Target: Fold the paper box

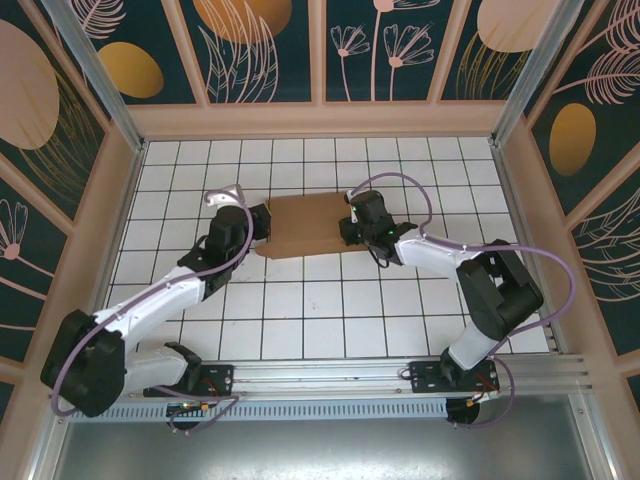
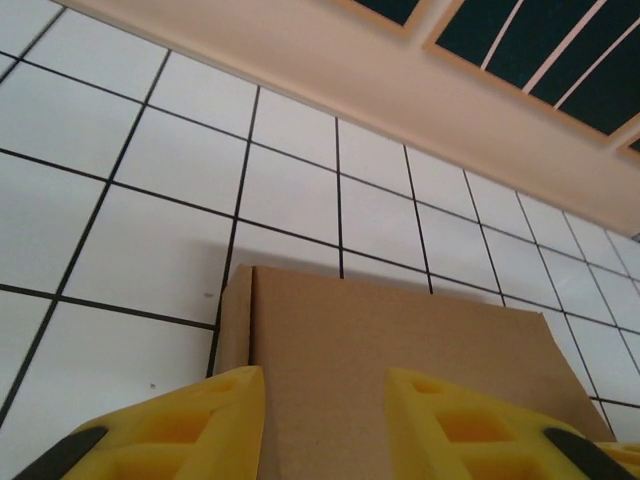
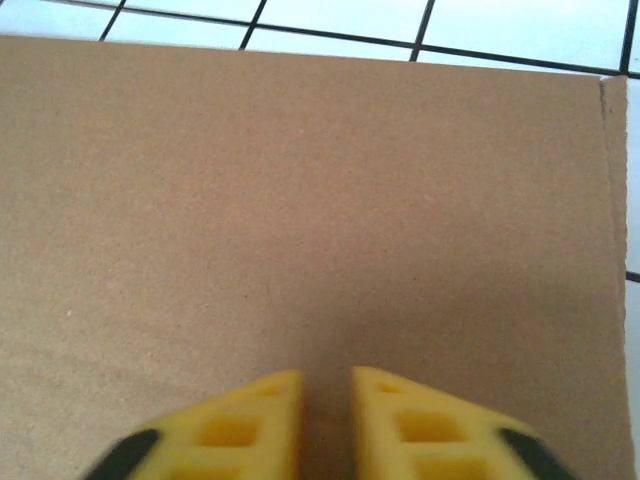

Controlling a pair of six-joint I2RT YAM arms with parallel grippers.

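Both released: left pincer gapes, right pincer barely parted; contact with paper box unclear.

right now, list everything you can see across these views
box: one, brown cardboard, lying mid-table between the grippers
table: one, white tiles with black lines, under the box
walls: three, dark teal with floral prints and tan frames, around the table
rail: one, silver, near edge, at the arm bases
arms: two, white and black, either side of the box
left gripper: yellow fingers apart, at the box's left end
right gripper: yellow fingers slightly apart, over the box's right end
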